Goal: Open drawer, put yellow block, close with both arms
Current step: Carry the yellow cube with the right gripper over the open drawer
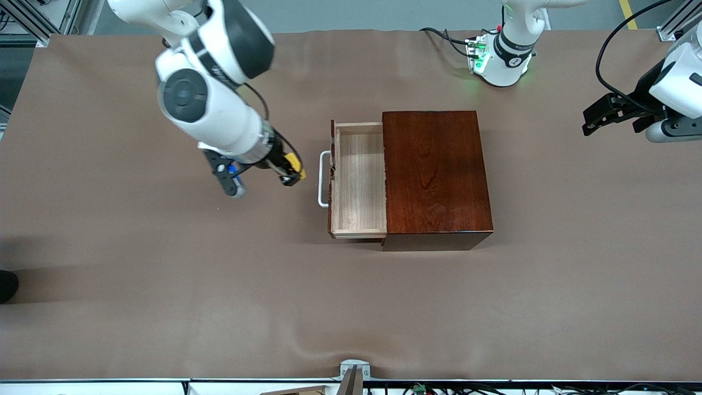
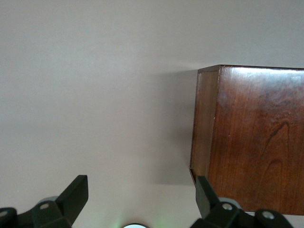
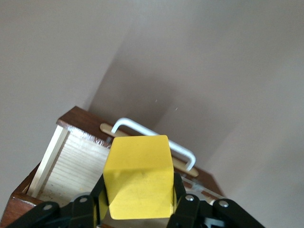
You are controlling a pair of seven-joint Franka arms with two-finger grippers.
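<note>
The worktop (image 1: 137,307), covered in plain brown sheet, carries one large thing, the glossy mahogany box (image 1: 433,175), with the drawer (image 1: 359,184) pulled out toward the right arm's end, its pale wooden tray bare and its white handle (image 1: 323,179) facing that arm. The right arm reaches in from its base, and the right gripper (image 1: 290,170) hangs over the bare worktop just beside the handle, its fingers clamped on the yellow block (image 1: 294,162); the right wrist view shows the cube held square between the pads with the drawer's front edge and handle just under it. The left arm waits at its own end of the worktop, the left gripper (image 1: 611,114) in the air beside the box with its fingers spread apart and holding nothing. The block is not yet over the tray, so a release now would likely drop it on the worktop or on the handle. Carried too low, it could knock the drawer front and push the drawer partly shut. I can read no brand, label or writing; the dark marking on the right arm's white casing is too small to make out.
</note>
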